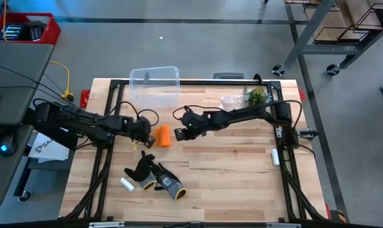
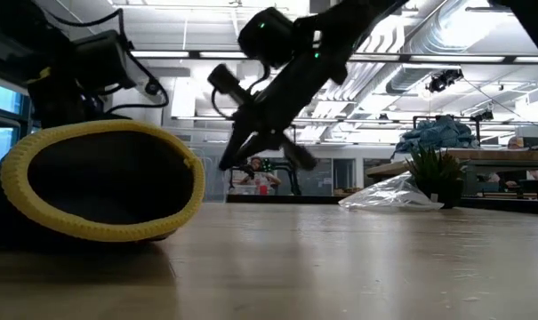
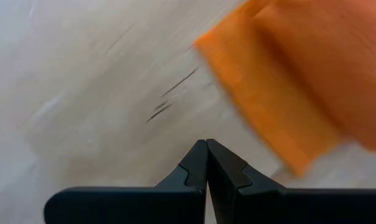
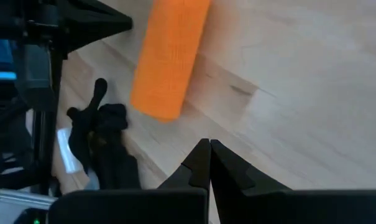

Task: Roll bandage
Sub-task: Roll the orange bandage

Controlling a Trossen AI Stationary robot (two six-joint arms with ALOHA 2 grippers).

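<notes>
The bright orange bandage [image 1: 164, 135] lies on its side on the wooden table as a short stubby roll, between my two grippers. My left gripper [image 1: 144, 131] is just to the roll's left, shut and empty; in the left wrist view its fingertips [image 3: 206, 147] stop short of the bandage [image 3: 299, 81]. My right gripper [image 1: 180, 132] is just to the roll's right, also shut and empty, and the roll [image 4: 169, 62] lies ahead of its fingertips [image 4: 209, 147]. In the low view a glove hides the bandage.
Black-grey-yellow gloves [image 1: 156, 178] and a small white cylinder [image 1: 126, 184] lie near the front left; a glove cuff [image 2: 100, 182] fills the low view's left. A clear plastic box [image 1: 155, 80] stands at the far edge. A plastic bag with a green plant [image 1: 249, 98] is far right.
</notes>
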